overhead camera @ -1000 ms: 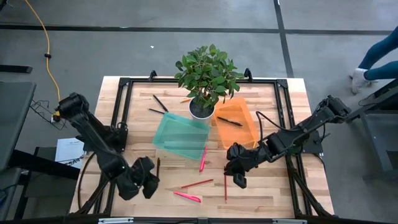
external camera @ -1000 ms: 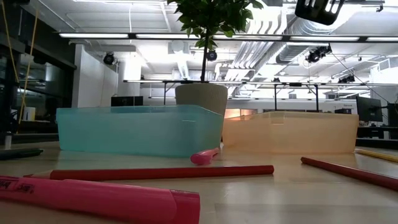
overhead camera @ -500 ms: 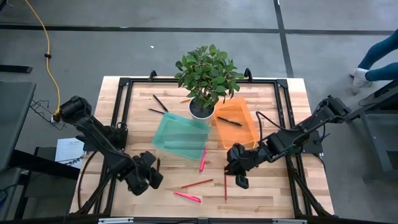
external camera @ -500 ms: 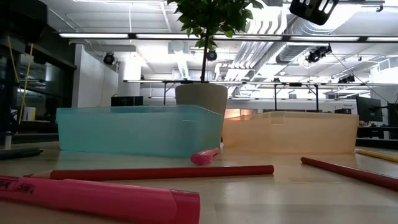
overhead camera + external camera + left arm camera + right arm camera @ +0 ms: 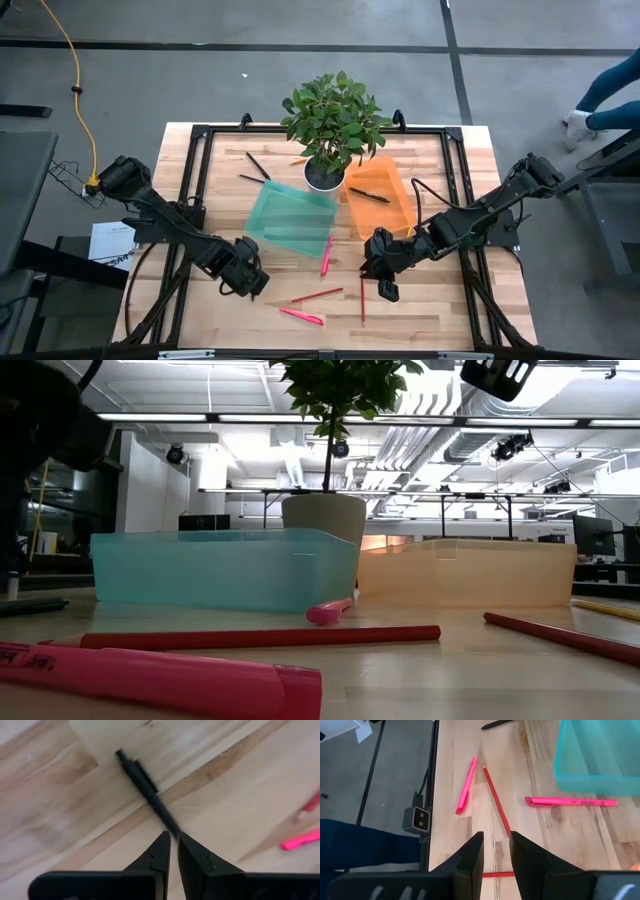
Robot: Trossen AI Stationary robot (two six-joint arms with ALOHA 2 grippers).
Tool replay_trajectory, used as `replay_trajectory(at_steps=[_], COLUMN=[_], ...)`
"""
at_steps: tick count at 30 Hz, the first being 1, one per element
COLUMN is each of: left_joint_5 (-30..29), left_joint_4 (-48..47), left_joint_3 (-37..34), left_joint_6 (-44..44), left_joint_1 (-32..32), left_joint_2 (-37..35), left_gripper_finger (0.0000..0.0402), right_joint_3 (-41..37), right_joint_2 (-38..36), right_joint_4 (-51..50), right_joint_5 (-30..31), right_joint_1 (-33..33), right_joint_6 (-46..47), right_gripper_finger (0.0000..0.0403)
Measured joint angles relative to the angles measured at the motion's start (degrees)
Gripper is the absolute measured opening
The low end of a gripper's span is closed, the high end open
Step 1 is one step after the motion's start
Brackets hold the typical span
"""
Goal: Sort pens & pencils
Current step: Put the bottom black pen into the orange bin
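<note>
Since most of the sticks lie loose on the table (image 5: 470, 300), the sorting looks like it has only just begun. One black pen (image 5: 369, 195) lies in the orange bin (image 5: 399, 185), right of the middle in the high view. The teal bin (image 5: 270, 220) beside it shows nothing inside that I can make out. Two more dark pens (image 5: 257, 166) lie at the upper left of the table, near the plant (image 5: 333, 120). Low in the middle lie a pink pen (image 5: 326, 257), a second pink pen (image 5: 300, 316), a red pencil (image 5: 318, 296) and another red pencil (image 5: 362, 301).

The step in hand looks like picking up the dark pen (image 5: 147, 792) at the lower left of the high view. The left gripper (image 5: 173, 839) hangs right over its end. Its fingers are close together with only a thin gap, and the pen's tip sits just in front of that gap. I cannot tell if they touch it.

Next, I think the fingers need to spread, drop down on both sides of the pen, and squeeze. The pen is thin and round, so it could roll away.

The right gripper (image 5: 495, 842) waits right of the middle, over the red pencils, with its fingers a little apart and nothing in them.
</note>
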Motion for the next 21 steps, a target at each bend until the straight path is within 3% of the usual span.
replay_trajectory(at_steps=[12,21], left_joint_5=[-1.6,-2.2], left_joint_4=[2.7,-0.4], left_joint_3=[0.5,3.7], left_joint_6=[-3.0,-7.1], left_joint_1=[0.0,0.0], left_joint_2=[0.5,0.5], left_gripper_finger=[0.0024,0.0024], right_joint_3=[0.0,0.0], right_joint_2=[0.0,0.0], right_joint_4=[-0.9,-2.7], right_joint_5=[-0.5,-2.2], right_joint_1=[-4.2,-8.7], right_joint_6=[-1.4,-5.6], right_gripper_finger=[0.0084,0.0084])
